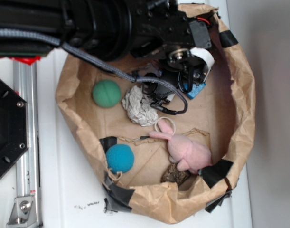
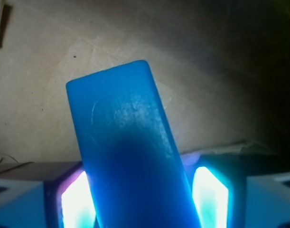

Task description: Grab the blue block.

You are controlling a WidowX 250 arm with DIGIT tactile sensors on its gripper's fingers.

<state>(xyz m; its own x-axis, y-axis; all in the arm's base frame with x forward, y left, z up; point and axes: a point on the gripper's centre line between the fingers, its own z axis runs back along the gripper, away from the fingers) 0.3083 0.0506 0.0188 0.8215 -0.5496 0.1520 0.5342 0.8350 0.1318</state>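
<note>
The blue block (image 2: 123, 142) is a flat bright blue slab that fills the middle of the wrist view, lying over brown paper. Its near end runs down between my gripper (image 2: 144, 199), and the lit pads (image 2: 78, 204) press against both of its long sides. From the exterior view only a corner of the blue block (image 1: 198, 90) shows, under the black gripper (image 1: 190, 88) at the back of the paper bag. The rest of the block is hidden by the arm.
Inside the crumpled brown paper bag (image 1: 239, 95) lie a green ball (image 1: 107, 93), a teal ball (image 1: 120, 158), a white cloth (image 1: 141, 108), a pink toy bunny (image 1: 186, 149) and a brown lump (image 1: 174, 175). A metal rail (image 1: 26, 142) runs along the left.
</note>
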